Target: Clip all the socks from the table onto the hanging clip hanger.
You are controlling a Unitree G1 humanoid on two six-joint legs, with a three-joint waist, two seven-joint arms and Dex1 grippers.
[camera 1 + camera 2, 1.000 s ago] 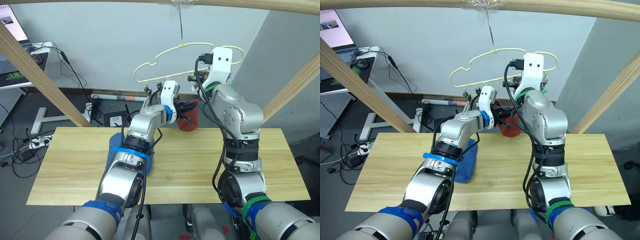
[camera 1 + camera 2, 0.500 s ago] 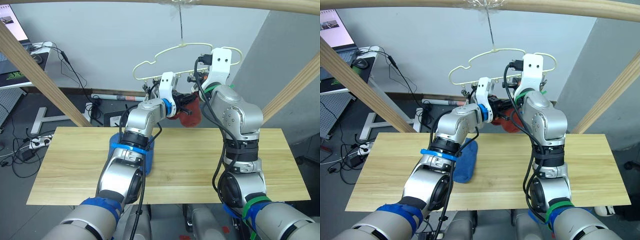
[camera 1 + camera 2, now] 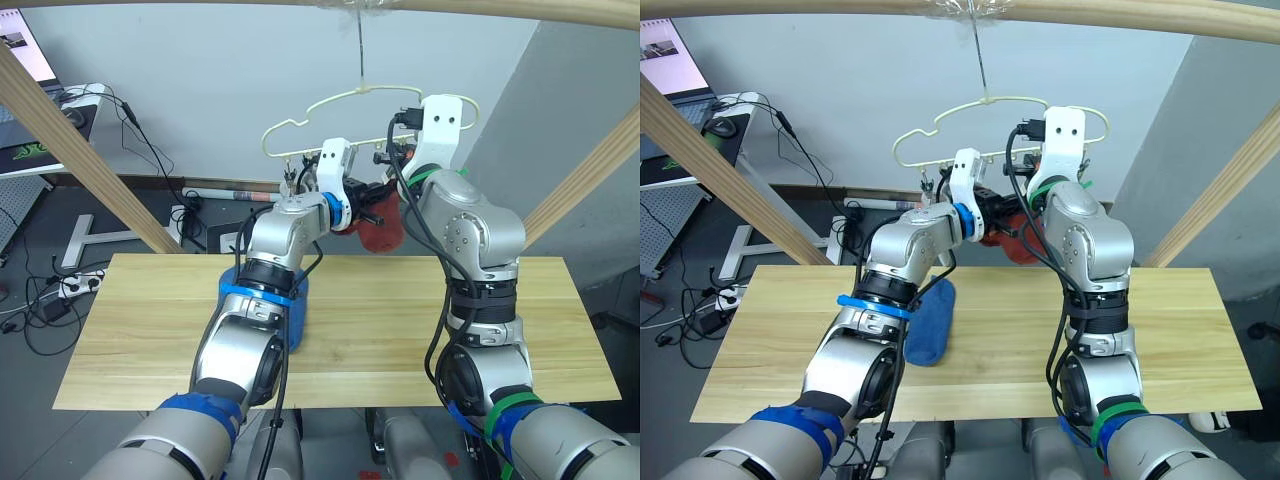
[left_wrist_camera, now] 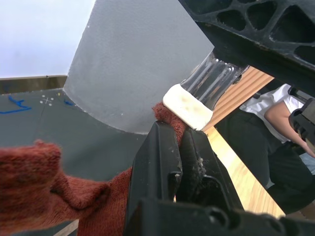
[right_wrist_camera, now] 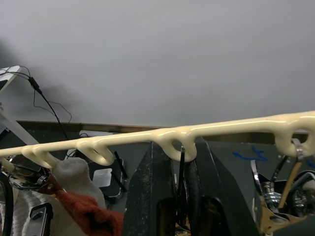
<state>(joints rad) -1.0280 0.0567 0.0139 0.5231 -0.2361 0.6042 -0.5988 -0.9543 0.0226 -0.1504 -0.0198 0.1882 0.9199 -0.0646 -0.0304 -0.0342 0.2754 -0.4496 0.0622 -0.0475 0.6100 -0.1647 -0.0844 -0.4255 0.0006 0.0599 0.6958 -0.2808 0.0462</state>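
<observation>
Rust-red sock [image 3: 381, 232] hangs lengthwise downward at frame centre, pinched by the left gripper [image 4: 178, 147], now raised nearer the clip hanger [image 3: 300, 126]; the right gripper [image 5: 179, 169] squeezes a clip.

- Silver-grey rounded metal arm shells, jointed in segments, rising over the light wooden table [image 3: 150, 330].
- Blue tape bands ring the left arm; green tape rings the right arm (low, near the table's front edge).
- White plastic wrist housings, black cables looping alongside.
- Black ribbed two-fingered left gripper [image 4: 178, 147]; black right gripper [image 5: 179, 169].
</observation>
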